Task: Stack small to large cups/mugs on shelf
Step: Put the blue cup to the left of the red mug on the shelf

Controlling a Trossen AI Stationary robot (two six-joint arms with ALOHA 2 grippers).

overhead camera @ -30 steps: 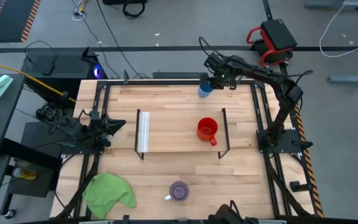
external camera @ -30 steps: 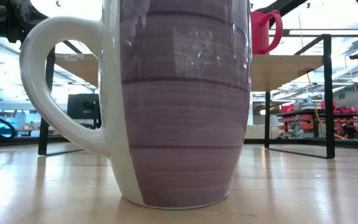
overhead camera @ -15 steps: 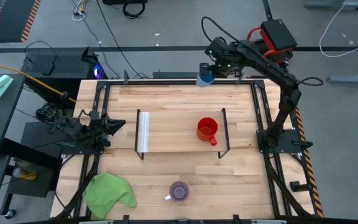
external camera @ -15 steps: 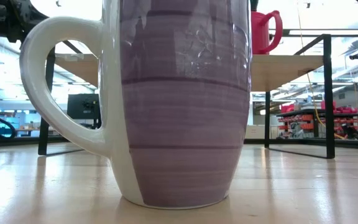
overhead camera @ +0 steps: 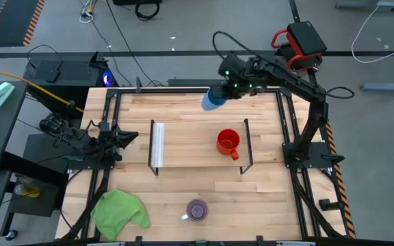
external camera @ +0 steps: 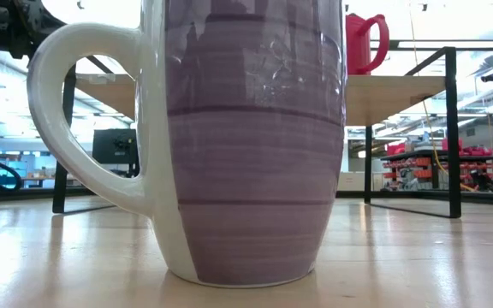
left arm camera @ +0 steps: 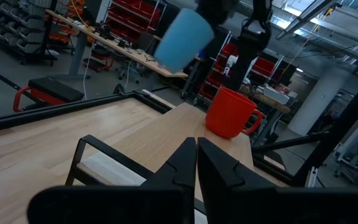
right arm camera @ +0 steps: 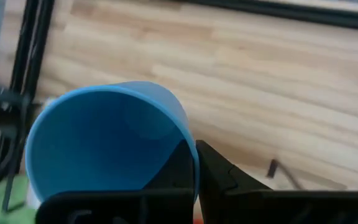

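My right gripper [overhead camera: 223, 93] is shut on the light-blue cup [overhead camera: 213, 98] and holds it in the air over the table's far edge; the cup also shows in the left wrist view [left arm camera: 182, 37]. The red mug [overhead camera: 228, 143] stands on the shelf [overhead camera: 197, 158] toward its right end, upright on its base. The purple mug with a white handle [overhead camera: 197, 210] stands on the table near the front edge and fills the low view [external camera: 246, 145]. My left gripper [left arm camera: 196, 163] is shut and empty at the table's left side. My right gripper pinches the blue cup's wall at the rim [right arm camera: 190, 144], one finger [right arm camera: 178, 163] inside the cup and one [right arm camera: 219, 171] outside. The cup is lifted clear of the table and tilted, its open mouth toward the wrist camera.
A green cloth [overhead camera: 120, 210] lies at the front left corner. The shelf has black end frames [overhead camera: 248, 145] and a white strip [overhead camera: 158, 145] at its left end. Bare tabletop lies between the shelf and the far edge.
My right gripper has lifted the blue cup off the table at the far edge, first up and away, then toward the table's left and nearer the shelf. The cup has tipped over to a slant.
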